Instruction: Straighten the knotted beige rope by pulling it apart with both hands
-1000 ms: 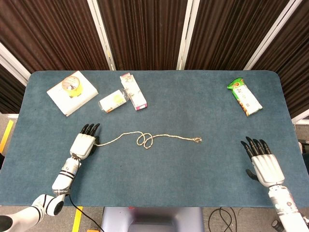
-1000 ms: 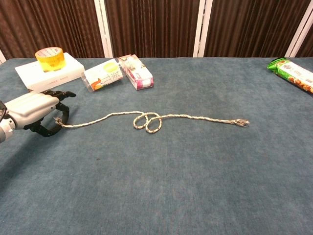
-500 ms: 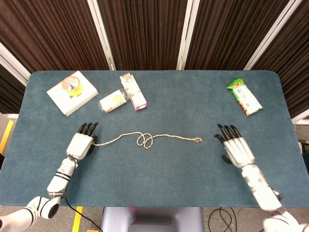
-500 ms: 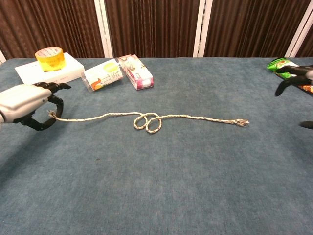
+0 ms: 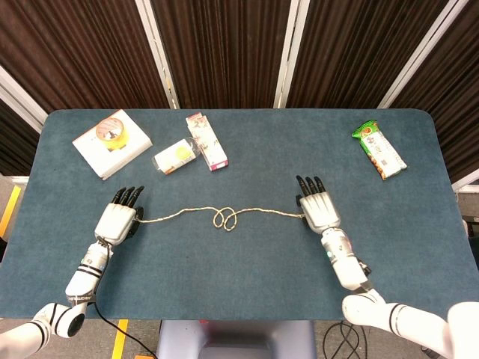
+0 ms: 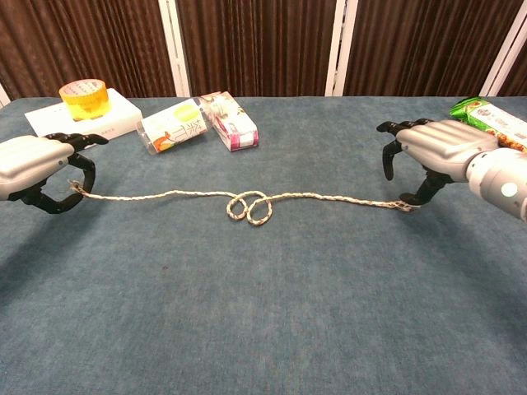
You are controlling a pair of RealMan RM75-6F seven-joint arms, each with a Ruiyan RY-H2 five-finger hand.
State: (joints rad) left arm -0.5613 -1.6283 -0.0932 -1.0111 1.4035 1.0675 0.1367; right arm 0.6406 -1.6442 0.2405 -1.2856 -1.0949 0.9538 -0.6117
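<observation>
Two ends to secure: left hand (image 6: 37, 164) pinching beige rope (image 6: 247, 203); right hand (image 6: 428, 152) fingers spread over free end. Next: pinch, pull apart.

Head view overhead; chest view low, frontal.

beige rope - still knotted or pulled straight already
Still knotted. The beige rope keeps a loose double loop at its middle, and its runs to the left hand and right hand wave slightly rather than lying taut.
</observation>
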